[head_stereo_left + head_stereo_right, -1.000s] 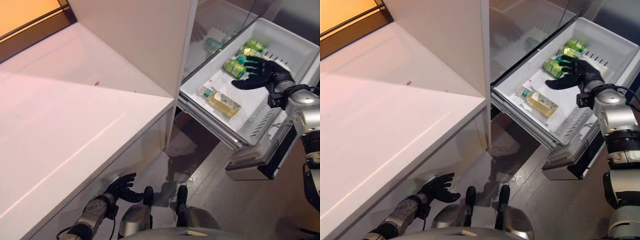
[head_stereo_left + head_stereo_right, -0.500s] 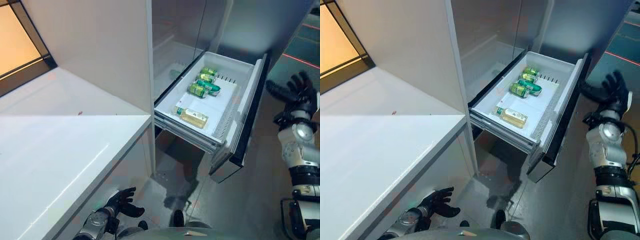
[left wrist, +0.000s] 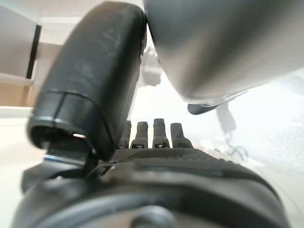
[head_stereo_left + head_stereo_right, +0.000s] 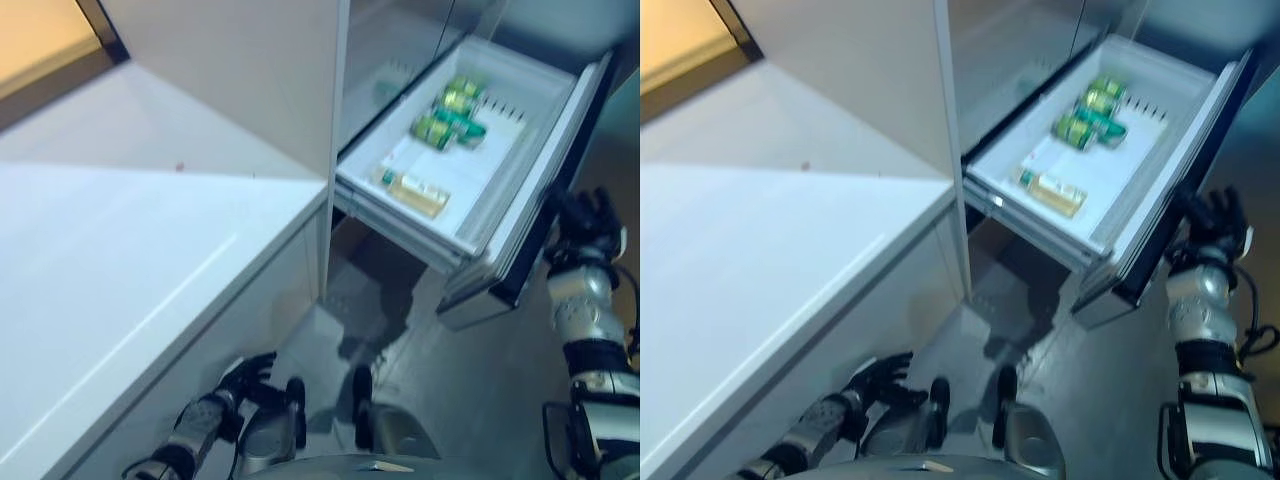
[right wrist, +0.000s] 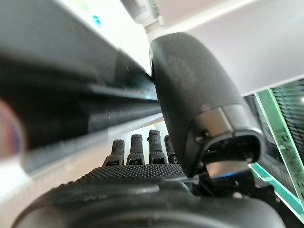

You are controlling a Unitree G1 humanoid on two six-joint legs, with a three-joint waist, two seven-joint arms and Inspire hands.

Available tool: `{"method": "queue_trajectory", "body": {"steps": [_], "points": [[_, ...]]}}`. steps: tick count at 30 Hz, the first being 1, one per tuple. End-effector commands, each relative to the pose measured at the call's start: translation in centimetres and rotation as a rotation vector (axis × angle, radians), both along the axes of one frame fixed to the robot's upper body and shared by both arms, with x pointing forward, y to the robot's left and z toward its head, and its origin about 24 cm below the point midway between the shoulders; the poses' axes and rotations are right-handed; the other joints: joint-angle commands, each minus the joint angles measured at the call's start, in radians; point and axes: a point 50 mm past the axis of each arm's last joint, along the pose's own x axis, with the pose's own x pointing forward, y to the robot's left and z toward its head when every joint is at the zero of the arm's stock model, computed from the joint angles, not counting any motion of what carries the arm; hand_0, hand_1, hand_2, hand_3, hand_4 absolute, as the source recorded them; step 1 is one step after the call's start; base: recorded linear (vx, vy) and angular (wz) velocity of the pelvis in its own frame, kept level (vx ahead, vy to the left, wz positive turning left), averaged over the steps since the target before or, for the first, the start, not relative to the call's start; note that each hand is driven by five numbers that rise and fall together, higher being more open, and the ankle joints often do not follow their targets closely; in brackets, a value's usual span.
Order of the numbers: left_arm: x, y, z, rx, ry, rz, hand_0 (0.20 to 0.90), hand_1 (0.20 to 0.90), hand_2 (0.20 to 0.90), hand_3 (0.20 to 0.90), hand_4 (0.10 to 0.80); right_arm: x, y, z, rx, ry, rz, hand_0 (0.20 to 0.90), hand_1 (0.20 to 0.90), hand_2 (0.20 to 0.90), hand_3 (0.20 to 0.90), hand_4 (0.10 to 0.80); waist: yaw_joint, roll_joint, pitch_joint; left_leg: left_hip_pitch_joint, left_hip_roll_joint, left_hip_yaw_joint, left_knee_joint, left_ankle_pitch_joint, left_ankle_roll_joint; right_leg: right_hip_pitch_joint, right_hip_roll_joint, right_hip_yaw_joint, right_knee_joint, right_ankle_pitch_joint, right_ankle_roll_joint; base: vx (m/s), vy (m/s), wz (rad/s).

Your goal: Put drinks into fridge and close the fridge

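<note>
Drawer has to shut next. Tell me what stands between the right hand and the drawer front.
Nothing visible: the right hand is at the dark drawer front, fingers straight. Drinks lie inside the tray.

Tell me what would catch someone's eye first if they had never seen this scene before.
Most striking is the white fridge drawer, pulled wide open at upper right, with green cans at its far end and a pale yellow bottle lying nearer the front. The right robot hand, fingers straight, is at the drawer's dark front panel. A broad white counter fills the left side, and the left robot hand hangs open low beside it.
</note>
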Motion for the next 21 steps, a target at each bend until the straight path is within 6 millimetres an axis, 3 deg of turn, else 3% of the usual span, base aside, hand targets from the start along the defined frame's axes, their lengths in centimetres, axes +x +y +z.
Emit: {"method": "queue_trajectory", "body": {"steps": [1,4,11,15,21], "points": [[-1.3,0.2,-0.3,0.018,-0.013,0.004,0.9,0.9,0.9,0.9,0.8,0.4,0.0,4.6,-0.094,-0.137,0.018,0.9,0.9,0.9,0.9,0.8,0.045,-0.008,-0.012,-0.07,-0.062,-0.03,0.146,-0.136,0.075,-0.02,-0.032,0.011,0.244,-0.162,0.007,-0.071,0.07,0.02],[-0.9,0.1,0.0,0.014,-0.032,0.014,0.9,0.9,0.9,0.9,0.8,0.7,0.3,4.7,-0.087,-0.149,0.054,0.9,0.9,0.9,0.9,0.8,0.048,-0.004,-0.004,-0.097,-0.063,-0.026,0.179,-0.144,0.078,-0.051,-0.036,0.009,0.284,-0.169,0.005,-0.026,0.063,0.04],[-0.8,0.4,0.1,0.007,-0.04,0.03,0.9,0.9,0.9,0.9,0.8,2.1,3.5,4.7,-0.14,-0.217,0.398,0.9,0.9,0.9,0.9,0.8,0.047,-0.002,0.0,-0.084,-0.064,-0.026,0.174,-0.14,0.069,-0.051,-0.044,0.01,0.302,-0.172,0.013,0.023,0.046,-0.05],[-1.8,1.7,-0.2,0.032,-0.02,0.04,0.9,0.9,0.9,0.9,0.8,2.5,7.5,4.4,-0.257,-0.241,0.765,0.9,0.9,0.9,0.9,0.8,0.048,-0.016,-0.007,-0.058,-0.058,-0.027,0.148,-0.128,0.062,-0.028,-0.048,0.009,0.281,-0.161,0.025,0.044,0.001,-0.02],[-3.1,3.2,-0.2,0.058,0.002,0.033,0.9,0.9,0.9,0.9,0.8,1.3,12.7,4.2,-0.347,-0.325,1.2,0.9,0.9,0.9,0.9,0.8,0.061,-0.035,-0.02,-0.018,-0.053,-0.035,0.115,-0.116,0.057,0.017,-0.048,0.001,0.253,-0.151,0.041,0.053,-0.034,0.01]]}}
